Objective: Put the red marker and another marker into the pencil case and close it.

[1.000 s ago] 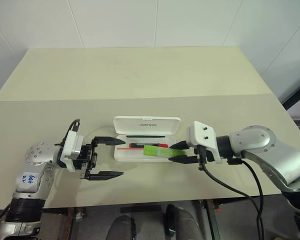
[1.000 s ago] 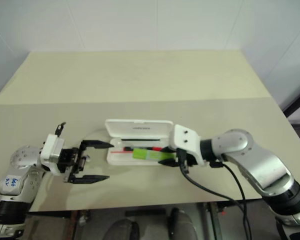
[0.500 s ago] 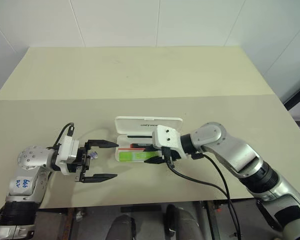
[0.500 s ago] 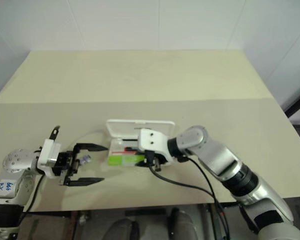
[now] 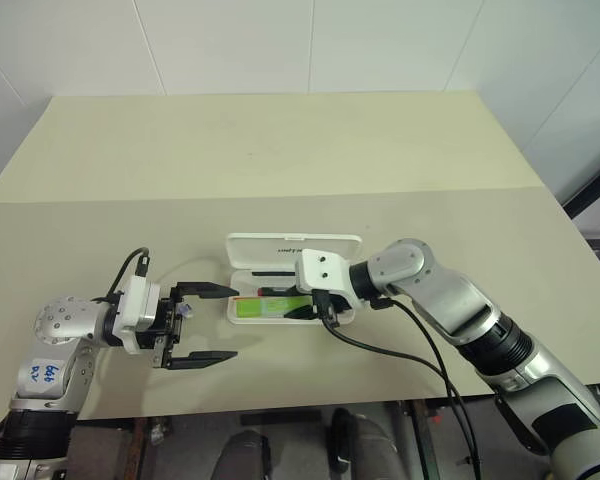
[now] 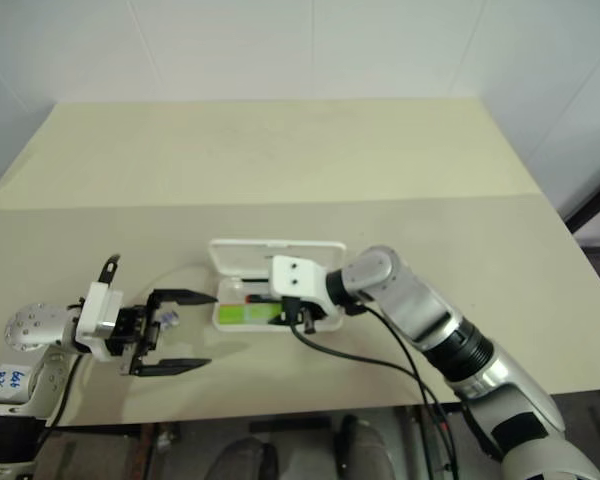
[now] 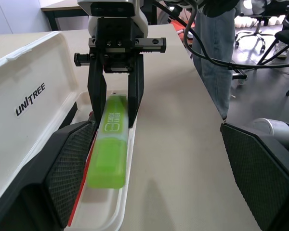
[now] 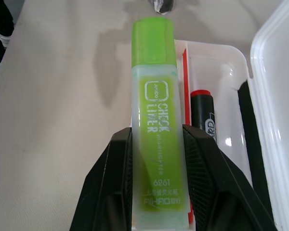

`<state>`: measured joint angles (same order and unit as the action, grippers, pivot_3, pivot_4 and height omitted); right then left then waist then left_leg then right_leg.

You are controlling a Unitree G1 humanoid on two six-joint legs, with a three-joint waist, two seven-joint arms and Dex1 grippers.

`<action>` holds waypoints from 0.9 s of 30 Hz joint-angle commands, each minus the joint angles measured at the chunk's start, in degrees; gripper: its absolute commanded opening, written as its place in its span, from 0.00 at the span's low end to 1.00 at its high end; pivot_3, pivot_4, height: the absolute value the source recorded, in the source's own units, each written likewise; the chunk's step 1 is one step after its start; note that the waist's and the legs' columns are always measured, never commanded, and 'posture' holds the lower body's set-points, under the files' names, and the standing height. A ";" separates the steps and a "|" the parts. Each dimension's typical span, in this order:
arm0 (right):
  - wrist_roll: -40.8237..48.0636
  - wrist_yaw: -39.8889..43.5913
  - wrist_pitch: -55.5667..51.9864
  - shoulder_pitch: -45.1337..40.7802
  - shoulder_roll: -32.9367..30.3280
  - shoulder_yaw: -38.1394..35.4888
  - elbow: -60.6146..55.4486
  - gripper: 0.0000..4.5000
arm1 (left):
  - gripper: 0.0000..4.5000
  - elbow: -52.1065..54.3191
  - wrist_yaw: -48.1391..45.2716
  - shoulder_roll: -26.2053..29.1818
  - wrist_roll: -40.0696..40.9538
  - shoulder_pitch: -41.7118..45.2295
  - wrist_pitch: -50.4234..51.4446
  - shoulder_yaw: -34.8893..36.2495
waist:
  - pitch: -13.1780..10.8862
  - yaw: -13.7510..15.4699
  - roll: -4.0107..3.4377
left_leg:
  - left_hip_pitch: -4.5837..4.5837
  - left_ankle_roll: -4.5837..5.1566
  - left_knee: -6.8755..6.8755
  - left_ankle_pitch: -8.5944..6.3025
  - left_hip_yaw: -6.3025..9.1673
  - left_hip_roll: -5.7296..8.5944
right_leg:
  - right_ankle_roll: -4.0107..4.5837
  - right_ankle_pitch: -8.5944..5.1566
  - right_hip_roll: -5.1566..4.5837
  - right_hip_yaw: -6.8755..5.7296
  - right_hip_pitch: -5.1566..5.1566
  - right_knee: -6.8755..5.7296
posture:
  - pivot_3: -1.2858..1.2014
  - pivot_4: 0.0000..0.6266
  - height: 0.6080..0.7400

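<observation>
Right end effector (image 5: 302, 309): clamping shut on the green marker (image 8: 155, 120), fingers pinching the barrel near one end; sitting just right of frame centre in the left eye view, over the tray of the open case.
Green marker: being held low over the tray's front edge, lying lengthwise along it, in the left wrist view; judging it not yet let go, and contact with the tray floor impossible to tell.
Red marker (image 8: 201, 108): lying inside the tray already, red cap showing beside the green barrel in the right wrist view; touching or not, hard to tell.
Pencil case (image 5: 294, 247): resting on the pale surface (image 5: 280, 150) at lower centre of the left eye view, lid standing open toward the back, lettering facing up.
Left end effector (image 5: 205, 323): spreading wide and gripping nothing, hovering at lower left of the frame just beside the case's left end, one finger (image 5: 210, 290) near the tray corner.
Done so far: red marker stowed, judging from its place in the tray.
Underway: seating the green marker in the tray.
Remaining: releasing the green marker, clearing the right arm, folding the lid down and pressing it closed.
</observation>
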<state>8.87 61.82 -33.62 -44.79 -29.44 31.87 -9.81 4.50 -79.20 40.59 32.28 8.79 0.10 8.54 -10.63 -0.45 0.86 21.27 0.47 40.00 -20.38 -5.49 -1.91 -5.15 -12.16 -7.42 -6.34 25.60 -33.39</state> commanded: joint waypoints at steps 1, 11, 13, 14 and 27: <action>-0.83 0.38 1.42 -1.59 0.95 -0.97 -0.34 0.24 | 1.00 2.11 0.44 0.28 1.16 0.25 0.01 0.96 | 0.00 0.00 0.00 | 0.00 0.00 0.00 0.00 0.00 0.00 | 0.00 0.00 0.00 0.00 0.00 0.00 | 0.52 0.24 1.00; -2.23 0.09 1.77 -2.00 2.64 -1.13 1.33 0.24 | 1.00 2.17 0.69 -0.03 1.22 0.50 -0.06 0.71 | 0.00 -0.07 -0.01 | 0.00 -0.01 0.00 0.00 0.00 0.00 | 0.01 0.00 0.00 -0.01 0.00 -0.01 | 0.52 0.24 1.00; -2.45 0.27 1.82 -1.82 2.60 -1.15 1.36 0.24 | 1.00 2.23 0.74 -0.06 1.21 0.46 -0.05 0.69 | 0.00 -0.14 -0.01 | 0.00 -0.01 0.00 0.00 0.00 0.00 | 0.01 0.00 0.00 -0.01 0.00 -0.01 | 0.52 0.24 1.00; -2.56 0.32 1.85 -1.73 2.56 -1.15 1.42 0.24 | 1.00 2.26 0.81 -0.10 1.18 0.47 -0.05 0.65 | 0.00 -0.19 -0.01 | 0.00 -0.01 0.00 0.00 -0.01 0.00 | 0.01 0.00 0.00 -0.01 0.00 -0.01 | 0.52 0.24 1.00; 1.33 2.95 -3.48 1.09 -0.65 -3.34 -7.02 0.99 | 1.00 3.24 1.80 -0.66 1.27 0.40 0.40 0.25 | 0.00 -0.98 -0.01 | 0.00 -0.01 -0.01 0.00 0.04 0.00 | 0.00 0.00 -0.01 -0.01 0.00 -0.01 | 0.52 0.24 1.00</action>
<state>8.27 63.65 -35.74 -44.30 -29.25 30.77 -12.44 5.91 -77.91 40.11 32.29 8.85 0.33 8.40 -10.64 -1.43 0.86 21.27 0.45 40.00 -20.38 -5.43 -1.91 -5.14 -12.17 -7.43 -6.35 25.60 -33.40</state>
